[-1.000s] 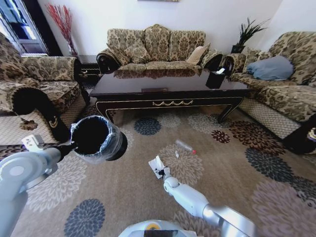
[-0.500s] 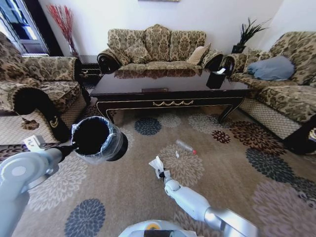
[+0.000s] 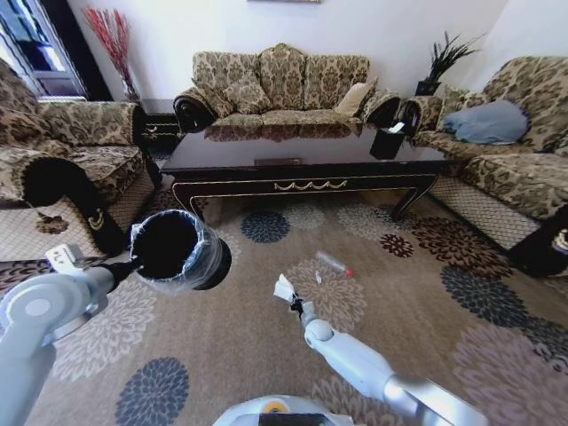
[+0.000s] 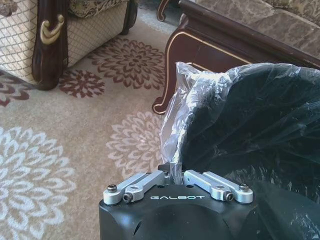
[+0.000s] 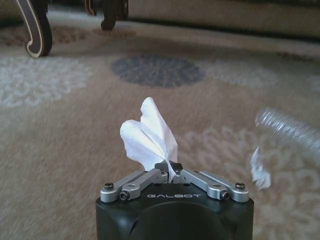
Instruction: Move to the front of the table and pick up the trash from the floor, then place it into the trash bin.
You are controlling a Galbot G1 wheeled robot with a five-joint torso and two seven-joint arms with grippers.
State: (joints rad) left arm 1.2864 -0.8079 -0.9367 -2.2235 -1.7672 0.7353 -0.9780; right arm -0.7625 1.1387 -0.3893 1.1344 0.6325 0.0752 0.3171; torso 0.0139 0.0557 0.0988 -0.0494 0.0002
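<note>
Right gripper [image 5: 172, 170], marked GALBOT on its black housing, is pinched on a crumpled white paper piece [image 5: 149, 138] above the carpet [image 3: 426, 293]. Left gripper [image 4: 174, 172], lettered the same, is clamped on the bag-lined rim of the trash bin [image 3: 176, 249], off the floor before the table [image 3: 302, 155]; a clear bottle [image 3: 333, 263] lies on the carpet near the paper.

We were in the living room of a home. A three-seat sofa [image 3: 282, 82] in ornate gold-and-brown damask with dark carved wooden arms stood against the far wall, and matching sofas flanked it on the left [image 3: 67, 151] and right [image 3: 510, 142]. Between them stood a long, glossy dark wooden coffee table [image 3: 302, 160] with gold trim and curved legs. A beige carpet [image 3: 426, 302] patterned with large floral medallions covered the floor. A potted plant [image 3: 441, 62] stood in the far right corner, and a vase of red dried stems [image 3: 114, 40] in the far left corner.
</note>
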